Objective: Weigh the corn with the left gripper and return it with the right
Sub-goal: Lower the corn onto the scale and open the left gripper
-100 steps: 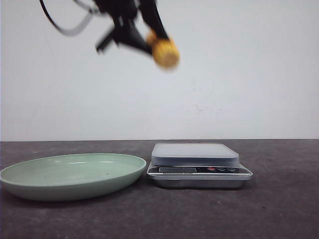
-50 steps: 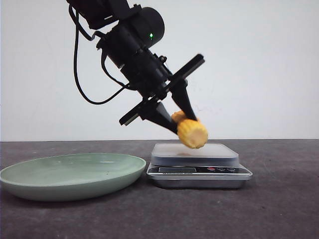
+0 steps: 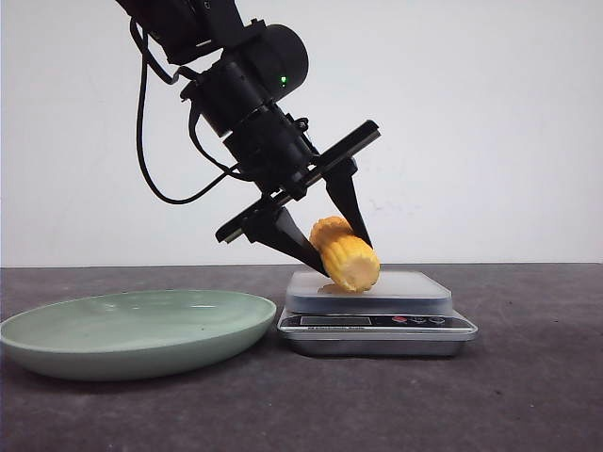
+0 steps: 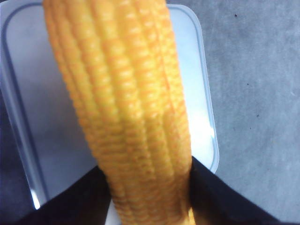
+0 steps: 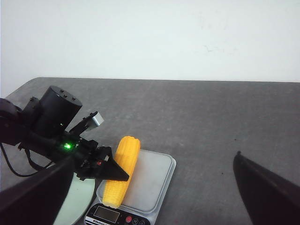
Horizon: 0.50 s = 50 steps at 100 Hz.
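Observation:
The corn (image 3: 350, 264) is a yellow-orange cob piece, tilted, with its lower end down at the platform of the silver kitchen scale (image 3: 415, 287). My left gripper (image 3: 341, 254) is opening around the corn, one black finger on each side. In the left wrist view the corn (image 4: 126, 117) fills the middle between the fingers (image 4: 220, 197), over the scale platform (image 4: 47, 117). My right gripper (image 5: 154, 159) is open and empty, well above the table. From there I see the corn (image 5: 121, 171) lying along the near-left part of the scale (image 5: 150, 183).
A pale green plate (image 3: 132, 330) lies on the dark table just left of the scale, empty; its edge also shows in the right wrist view (image 5: 82, 197). The left arm slants down from the upper left. A white wall stands behind the table.
The left arm has come down from high above with the corn held in it, and has lowered the corn onto the left part of the scale platform.

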{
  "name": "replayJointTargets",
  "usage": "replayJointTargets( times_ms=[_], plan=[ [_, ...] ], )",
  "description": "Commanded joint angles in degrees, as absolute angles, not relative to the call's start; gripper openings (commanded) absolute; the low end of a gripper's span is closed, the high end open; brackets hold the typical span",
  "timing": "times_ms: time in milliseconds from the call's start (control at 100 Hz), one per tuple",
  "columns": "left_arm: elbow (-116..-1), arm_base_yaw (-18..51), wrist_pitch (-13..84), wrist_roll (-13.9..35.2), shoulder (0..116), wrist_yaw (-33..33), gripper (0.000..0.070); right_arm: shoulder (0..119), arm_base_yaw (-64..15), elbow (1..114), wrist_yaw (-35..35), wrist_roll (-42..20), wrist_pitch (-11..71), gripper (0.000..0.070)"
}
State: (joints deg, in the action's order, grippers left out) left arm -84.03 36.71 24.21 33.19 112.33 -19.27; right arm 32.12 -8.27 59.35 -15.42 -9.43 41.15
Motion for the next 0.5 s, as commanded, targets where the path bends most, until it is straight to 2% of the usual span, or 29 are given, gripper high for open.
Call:
replayJointTargets(
  times_ms=[0, 110, 270, 490],
  plan=[
    [-84.86, 37.04, 23.79, 33.01, 113.62, -19.07, 0.0287, 32.47, -8.51, 60.10, -15.59, -10.02, 40.71, 0.0696],
    [-84.86, 37.04, 24.12, 33.04, 113.62, -19.09, 0.0295, 32.47, -8.51, 60.10, -15.59, -10.04, 40.71, 0.0696],
    [-84.86, 37.04, 24.91, 33.01, 113.62, -19.11, 0.0481, 32.47, -8.51, 60.10, -15.59, -10.04, 40.73, 0.0696],
    [-84.86, 37.04, 25.08, 33.04, 113.62, -21.10, 0.0502, 32.47, -8.51, 60.10, -15.59, -10.09, 40.73, 0.0696]
  ],
)
